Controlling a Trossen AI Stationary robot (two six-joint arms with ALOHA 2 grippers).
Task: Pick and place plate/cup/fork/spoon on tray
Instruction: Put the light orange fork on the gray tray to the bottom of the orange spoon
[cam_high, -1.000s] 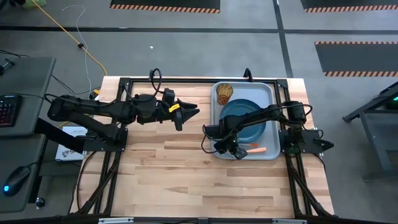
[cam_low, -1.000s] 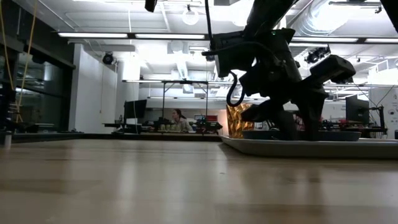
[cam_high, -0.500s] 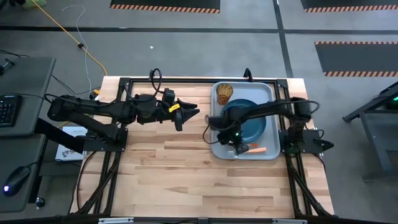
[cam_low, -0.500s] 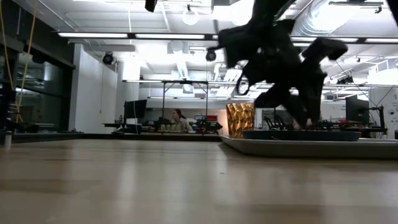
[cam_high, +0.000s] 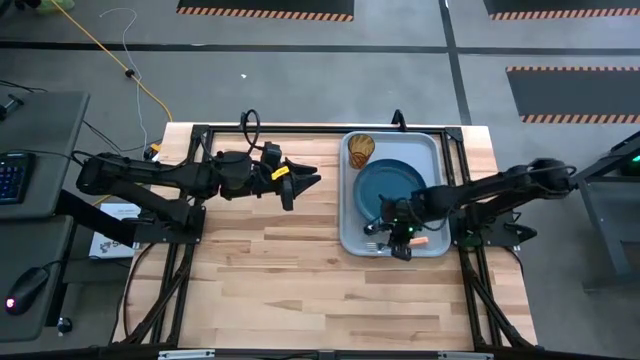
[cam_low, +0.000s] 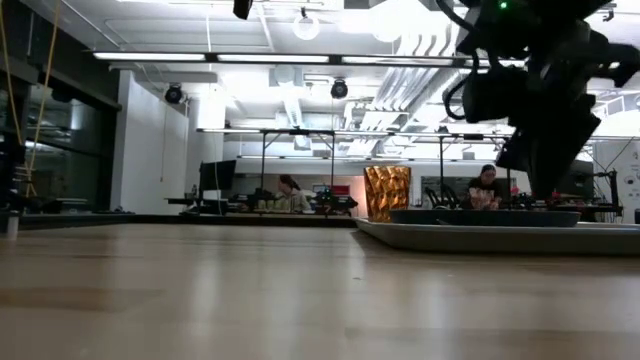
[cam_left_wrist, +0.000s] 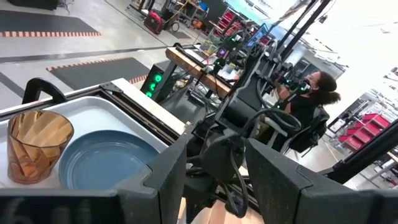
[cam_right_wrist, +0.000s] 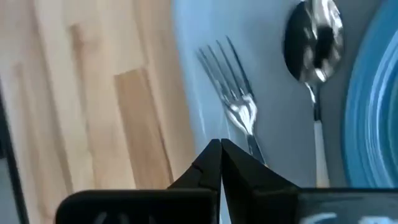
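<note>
The light blue-grey tray (cam_high: 347, 215) lies at the table's far right. On it stand the dark blue plate (cam_high: 395, 190) and, at its far left corner, the amber cup (cam_high: 361, 150). The fork (cam_right_wrist: 233, 93) and the spoon (cam_right_wrist: 313, 43) lie side by side on the tray's near strip, beside the plate. My right gripper (cam_right_wrist: 219, 152) hangs shut over that strip, just above the fork, holding nothing. In the low view my right gripper (cam_low: 545, 185) stays clear above the tray. My left gripper (cam_high: 305, 182) waits open, left of the tray.
Bare wooden tabletop (cam_high: 280, 270) stretches left of the tray and toward the near edge. The arms' black frames stand at both table sides. People sit at desks in the room beyond the table (cam_low: 290, 195).
My right gripper has moved from the tray's near left corner toward the table's right edge along the tray's near strip, has risen a little, and has shut with nothing between its fingers. The fork, the spoon, the plate and the cup have stayed in place.
</note>
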